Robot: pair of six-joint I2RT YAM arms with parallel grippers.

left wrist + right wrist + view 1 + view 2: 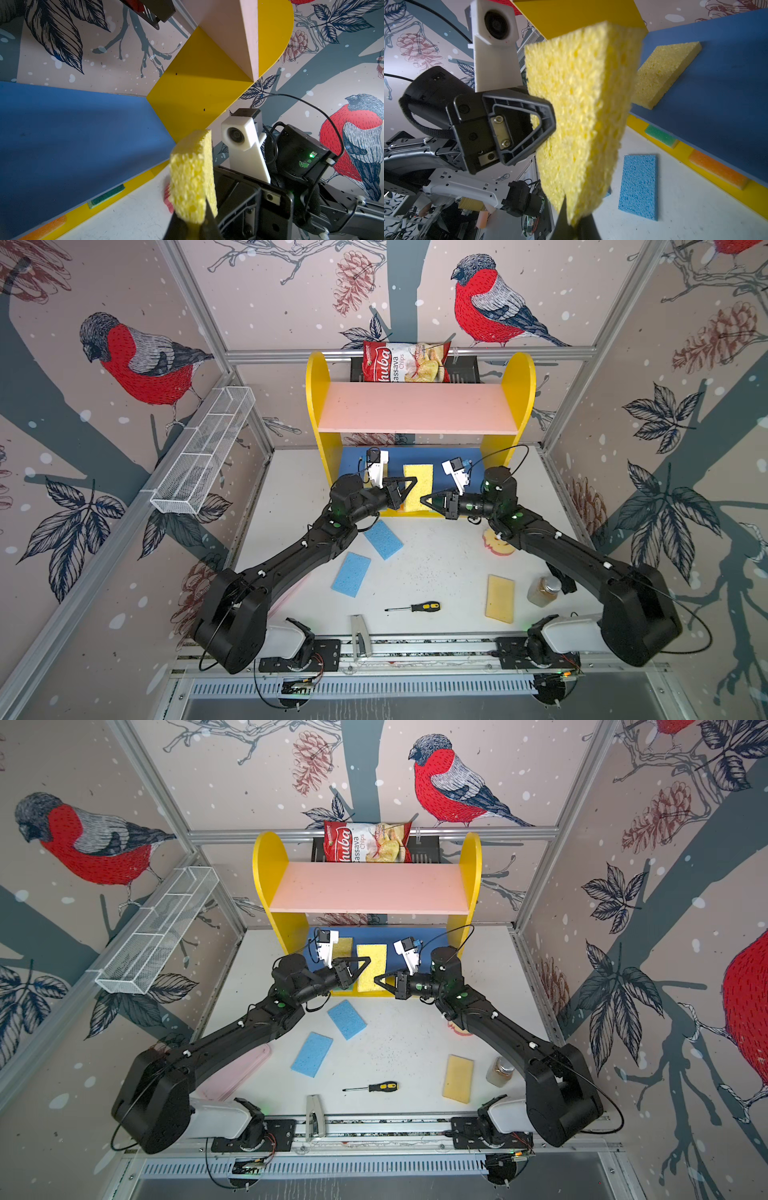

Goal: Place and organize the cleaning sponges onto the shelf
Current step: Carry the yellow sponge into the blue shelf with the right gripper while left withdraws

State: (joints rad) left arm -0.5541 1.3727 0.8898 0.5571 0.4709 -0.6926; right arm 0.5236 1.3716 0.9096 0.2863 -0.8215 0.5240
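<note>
In front of the shelf (519, 406), just before its blue middle board (415, 454), a bright yellow sponge (417, 493) is held off the table between both arms. The left gripper (411, 483) is clenched on one edge of it. The right gripper (424, 500) pinches the opposite edge. Each wrist view shows the foam squeezed between black fingertips.

A darker yellow sponge (664, 72) lies flat on the blue board. A green sponge (660, 137) and an orange sponge (716, 168) rest on the shelf's yellow base, at the blue board's front edge.

The white, speckled table (436, 564) in front of the shelf carries:
- a light blue sponge (383, 539)
- a second light blue sponge (351, 574) farther out
- a pale yellow sponge (500, 598)
- a round sponge (494, 545) partly under the right arm
- a screwdriver (419, 607)
- a jar (543, 591)

Behind the shelf a chips bag (403, 362) sits in a black basket (463, 371). Bullfinch wallpaper (137, 360) covers the walls. A white wire tray (203, 452) hangs on the wall beside the shelf, on the left arm's side.
</note>
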